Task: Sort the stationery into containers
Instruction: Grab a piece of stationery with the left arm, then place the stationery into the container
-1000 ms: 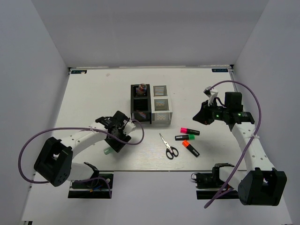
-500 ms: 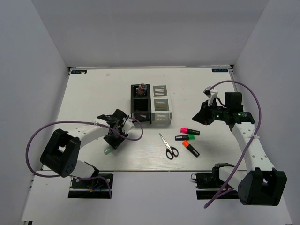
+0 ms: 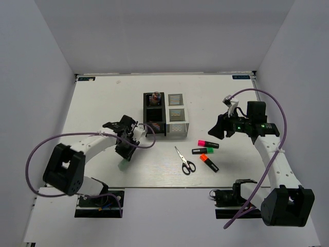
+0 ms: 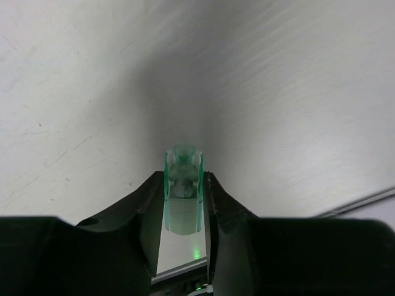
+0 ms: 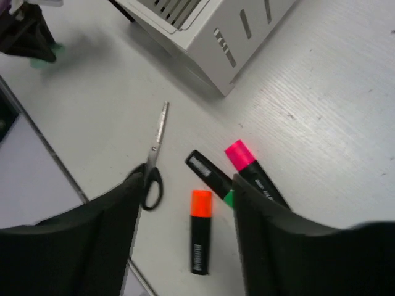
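The left gripper (image 4: 183, 182) is down at the table (image 3: 97, 103), its two fingers pinched against either side of the short, wide, see-through green case (image 4: 182, 200). The case is held toward the left front, well apart from the black organiser (image 3: 154, 117) and the white-grey organiser (image 3: 176, 117). It looks to me like a light, stiff plastic case, smooth and wide, so I'd expect it to swivel in the pinch if taken near one end. A hold across the middle of the case seems safest, though I can't tell from here how far along it the fingers sit. The right gripper (image 5: 185, 188) hangs with its jaws apart and empty above the scissors (image 5: 154, 163) and the markers, which lie loose on the table, the pink-ended marker (image 5: 199, 231) nearest under it
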